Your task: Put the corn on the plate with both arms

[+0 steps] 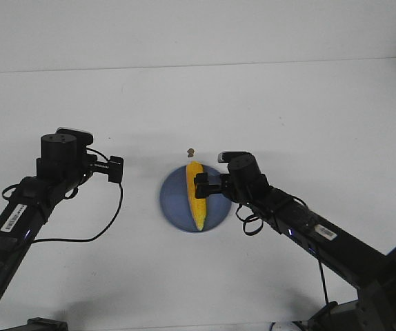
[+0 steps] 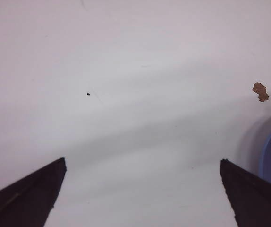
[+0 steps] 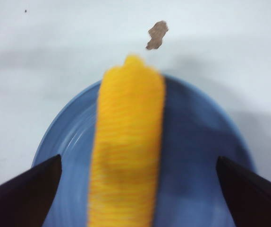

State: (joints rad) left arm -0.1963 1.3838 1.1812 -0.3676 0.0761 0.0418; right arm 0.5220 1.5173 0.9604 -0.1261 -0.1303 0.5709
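R gripper over the plate, fingers spread wide, nothing between them; in R wrist view both fingertips sit at the frame corners w/ the corn centred in the gap, not touched. Gripper tip in front view sits at the corn's right flank, approx mid-length; contact there can't be resolved from that angle. Corn lies on the plate, long axis running away from the robot, spanning roughly the plate's full width; far end reaches the far rim, near end tapers toward the near rim. Corn blurred in R wrist view. L gripper also released: fingers well apart, only bare white table between them. L gripper hangs well left of the plate; in L wrist view just a sliver of the plate's blue rim shows at the frame edge beside one finger. Small brown scrap on the table just beyond the plate's far rim, apart from the corn tip; seen in all 3 views. Tiny dark speck on the table in L wrist view. R arm comes in from the lower right; L arm from the lower left, cable looping beneath its wrist.
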